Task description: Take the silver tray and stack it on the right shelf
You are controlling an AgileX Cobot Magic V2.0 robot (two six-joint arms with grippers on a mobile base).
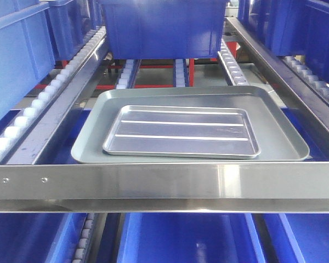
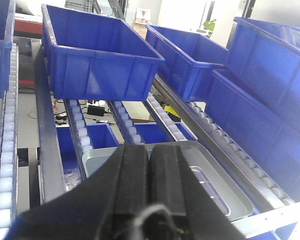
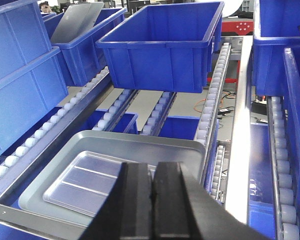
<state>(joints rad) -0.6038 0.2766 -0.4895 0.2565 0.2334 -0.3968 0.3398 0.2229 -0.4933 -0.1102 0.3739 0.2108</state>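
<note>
silver tray (image 1: 181,131) is a shiny rectangular metal piece with a shallow raised rim, rounded corners and two long raised ribs running across its bottom. it lies flat inside a larger smooth grey tray (image 1: 288,139), roughly centred, with the grey tray's floor showing on all sides of it. the grey tray rests on the roller rails of the steel shelf (image 1: 164,186), just behind the shelf's flat front bar, which carries a pair of small screws near its left end. white rollers (image 1: 30,112) run along the rail to the left of the grey tray, and a blue bin (image 1: 164,27) sits on the rails behind it.

left gripper (image 2: 149,180) shows in the left wrist view with its two black fingers (image 2: 132,185) pressed together, nothing between them, held level short of the grey tray; it does not touch the tray. right gripper (image 3: 153,200) in the right wrist view is likewise closed tight on nothing, its fingers (image 3: 137,200) short of the trays, only blocking the view of part of the silver tray (image 3: 90,182), no contact.
</note>
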